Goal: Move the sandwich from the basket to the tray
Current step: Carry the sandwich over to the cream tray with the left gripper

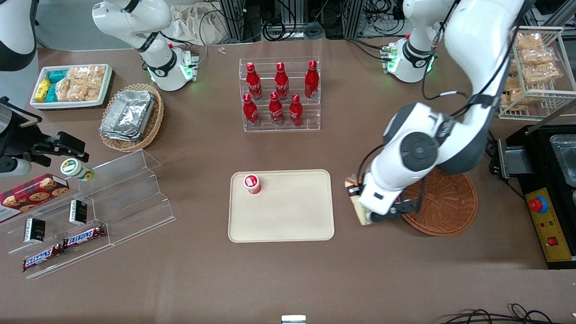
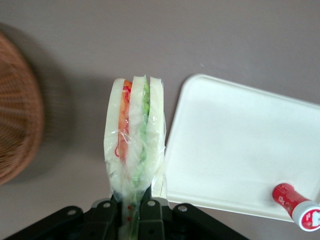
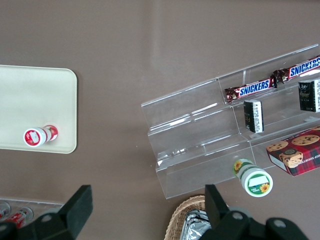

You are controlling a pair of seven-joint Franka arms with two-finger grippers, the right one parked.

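Observation:
My left gripper (image 2: 129, 206) is shut on the sandwich (image 2: 134, 135), a plastic-wrapped wedge of white bread with orange and green layers. It hangs above bare table between the brown wicker basket (image 1: 443, 202) and the cream tray (image 1: 288, 216). In the front view the gripper (image 1: 366, 211) is mostly covered by the arm, and only a corner of the sandwich (image 1: 357, 210) shows beside the tray's edge. In the wrist view the tray (image 2: 235, 150) lies close beside the sandwich and the basket (image 2: 17, 125) sits off at the frame's edge.
A small red bottle with a white cap (image 1: 252, 183) stands on the tray. A clear rack of red bottles (image 1: 280, 95) is farther from the camera. A stepped acrylic shelf with snacks (image 1: 90, 211) lies toward the parked arm's end. A black control box (image 1: 546, 207) sits beside the basket.

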